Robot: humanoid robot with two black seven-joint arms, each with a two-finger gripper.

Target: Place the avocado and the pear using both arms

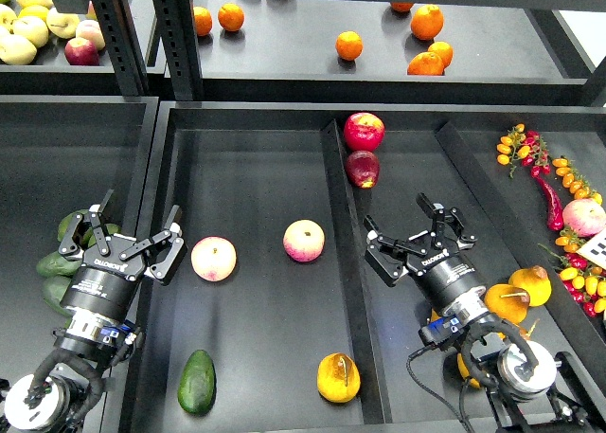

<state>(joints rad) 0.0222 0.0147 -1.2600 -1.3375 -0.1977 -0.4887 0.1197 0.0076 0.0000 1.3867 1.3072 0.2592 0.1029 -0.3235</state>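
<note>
A: both hands look open and empty, left hand (128, 243), right hand (417, 239). The dark green teardrop avocado (197, 382) lies just below-right of the left one

B: the squat golden pear (338, 377) lies below-left of the right. Probably smooth, bruisable; grab each across the widest part

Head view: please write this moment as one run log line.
left gripper: open, empty | right gripper: open, empty | avocado, pear: lying in middle bin
</note>
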